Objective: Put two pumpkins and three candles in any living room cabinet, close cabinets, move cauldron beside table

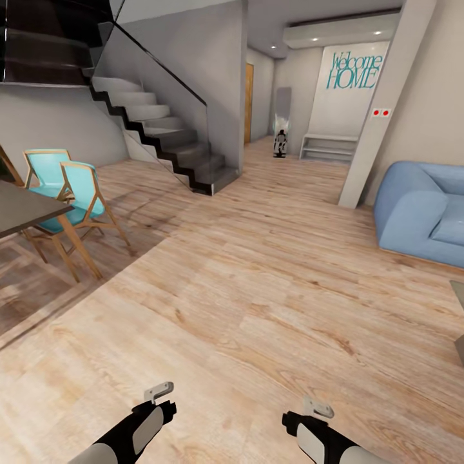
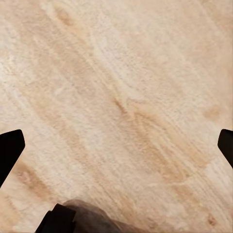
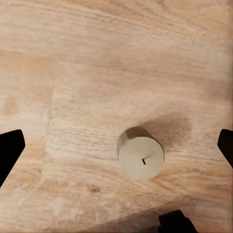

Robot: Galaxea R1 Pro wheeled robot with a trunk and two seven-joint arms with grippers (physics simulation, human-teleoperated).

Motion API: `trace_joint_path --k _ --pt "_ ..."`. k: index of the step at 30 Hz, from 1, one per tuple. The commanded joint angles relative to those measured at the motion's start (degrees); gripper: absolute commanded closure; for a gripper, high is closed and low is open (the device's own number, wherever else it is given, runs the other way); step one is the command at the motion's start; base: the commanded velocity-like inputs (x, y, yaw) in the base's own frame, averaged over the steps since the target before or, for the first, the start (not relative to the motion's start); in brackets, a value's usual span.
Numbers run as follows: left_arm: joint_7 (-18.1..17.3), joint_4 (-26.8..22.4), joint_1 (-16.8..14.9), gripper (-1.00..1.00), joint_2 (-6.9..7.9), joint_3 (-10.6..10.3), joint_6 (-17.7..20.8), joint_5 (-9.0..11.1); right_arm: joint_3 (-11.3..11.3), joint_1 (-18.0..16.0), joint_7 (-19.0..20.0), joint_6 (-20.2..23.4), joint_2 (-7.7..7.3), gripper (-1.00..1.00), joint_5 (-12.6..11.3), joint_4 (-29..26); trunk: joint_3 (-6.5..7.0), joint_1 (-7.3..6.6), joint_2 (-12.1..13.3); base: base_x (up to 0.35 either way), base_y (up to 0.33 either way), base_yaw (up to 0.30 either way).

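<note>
A short beige-grey cylinder candle (image 3: 141, 157) stands upright on the pale wooden floor (image 1: 258, 309), directly below the right gripper (image 3: 116, 145). Its jaws are wide open and empty, like those of the left gripper (image 2: 116, 145). I would lower the right gripper straight down, centred over the candle, before closing.

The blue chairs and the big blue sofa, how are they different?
The chairs are turquoise with thin wooden legs and frames; the sofa is paler blue, padded all over, with no legs in sight. The chairs stand by a dark table on the robot's left; the sofa sits on its right. The sofa looks far bulkier. Both rest on the wooden floor.
</note>
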Motion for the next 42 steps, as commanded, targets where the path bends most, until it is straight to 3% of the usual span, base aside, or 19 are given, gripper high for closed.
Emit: trace_joint_path --k 1,42 --pt "0.5 -0.1 0.0 -1.0 0.01 -0.5 0.2 0.4 0.4 0.0 -0.4 0.3 -0.03 -1.0 -0.2 0.0 -0.23 0.22 -0.4 0.0 0.0 0.0" --pt "0.4 0.1 0.0 -1.0 -0.08 -1.4 0.2 0.5 0.4 0.0 -0.4 -0.4 -0.03 -1.0 -0.1 1.0 -7.59 9.23 -16.9 0.0 0.0 0.0"
